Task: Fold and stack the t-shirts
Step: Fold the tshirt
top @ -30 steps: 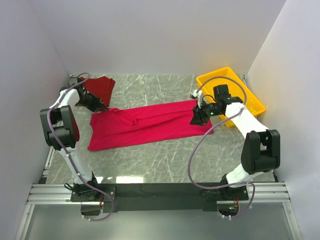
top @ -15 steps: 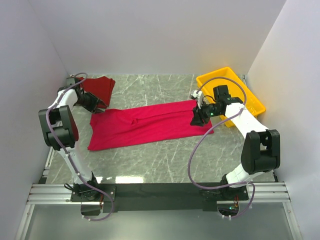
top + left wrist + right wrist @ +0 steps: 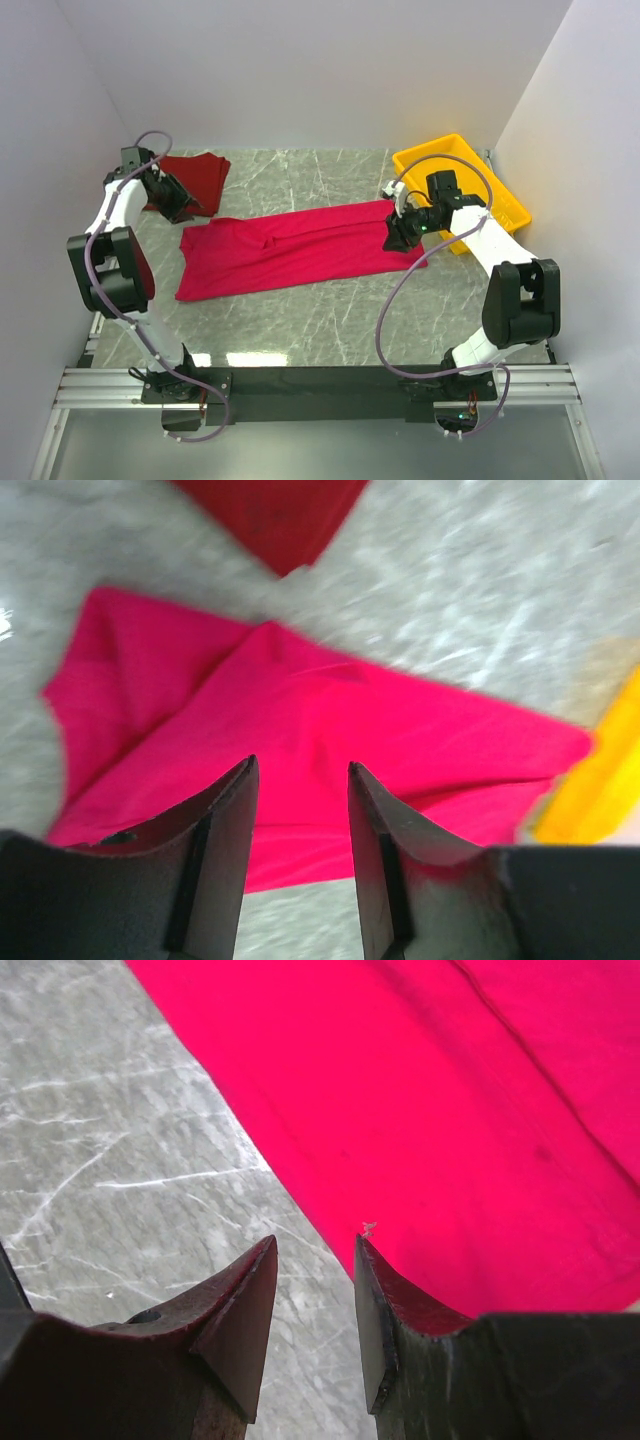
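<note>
The bright crimson t-shirt (image 3: 300, 250) lies spread lengthwise across the middle of the marble table, folded into a long strip. The darker maroon t-shirt (image 3: 200, 175) lies folded in the far left corner. My left gripper (image 3: 180, 207) hangs open between the two shirts, above the table just off the crimson shirt's left end. In the left wrist view its jaws (image 3: 300, 765) are empty, with the crimson shirt (image 3: 330, 730) ahead and the maroon one (image 3: 280, 515) at the top. My right gripper (image 3: 392, 238) stands open and empty low over the crimson shirt's right edge (image 3: 450, 1110).
A yellow plastic tray (image 3: 505, 205) stands at the far right, just behind my right arm, and shows at the left wrist view's right edge (image 3: 600, 780). White walls close in the table on the left, back and right.
My left gripper has opened, let go of the crimson shirt's left end and drawn back up toward the far left. The right arm has not moved.
</note>
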`<act>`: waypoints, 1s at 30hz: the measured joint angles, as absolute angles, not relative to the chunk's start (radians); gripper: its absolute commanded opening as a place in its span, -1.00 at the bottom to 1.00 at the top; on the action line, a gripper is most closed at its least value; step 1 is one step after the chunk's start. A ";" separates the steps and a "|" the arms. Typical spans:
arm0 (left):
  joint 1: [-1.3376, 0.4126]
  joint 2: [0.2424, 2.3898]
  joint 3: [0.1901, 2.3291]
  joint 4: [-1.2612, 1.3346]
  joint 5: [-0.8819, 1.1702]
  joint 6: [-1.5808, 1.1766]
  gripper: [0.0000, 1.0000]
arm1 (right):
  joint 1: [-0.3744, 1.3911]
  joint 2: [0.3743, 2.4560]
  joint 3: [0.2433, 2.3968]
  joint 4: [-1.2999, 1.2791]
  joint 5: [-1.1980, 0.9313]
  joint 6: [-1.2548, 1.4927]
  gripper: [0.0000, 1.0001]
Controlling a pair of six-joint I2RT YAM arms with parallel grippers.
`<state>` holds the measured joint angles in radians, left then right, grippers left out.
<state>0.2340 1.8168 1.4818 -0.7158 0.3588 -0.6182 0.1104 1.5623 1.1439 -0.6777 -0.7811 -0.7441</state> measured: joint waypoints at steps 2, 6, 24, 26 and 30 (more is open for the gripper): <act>0.234 1.806 1.449 -0.727 0.329 -0.578 -0.08 | 0.110 1.562 1.144 -0.676 -0.759 -0.735 -0.12; 0.234 1.746 1.359 -0.756 0.241 -0.512 -0.08 | 0.102 1.562 1.144 -0.667 -0.694 -0.693 -0.12; 0.287 1.465 0.980 -0.810 0.075 -0.545 -0.13 | 0.023 1.627 1.138 -0.577 -0.464 -0.402 -0.10; 0.287 1.487 0.980 -0.800 0.068 -0.543 -0.15 | 0.023 1.633 1.138 -0.577 -0.460 -0.393 -0.10; 0.287 1.544 0.982 -0.788 0.053 -0.536 -0.15 | 0.023 1.634 1.138 -0.575 -0.459 -0.382 -0.10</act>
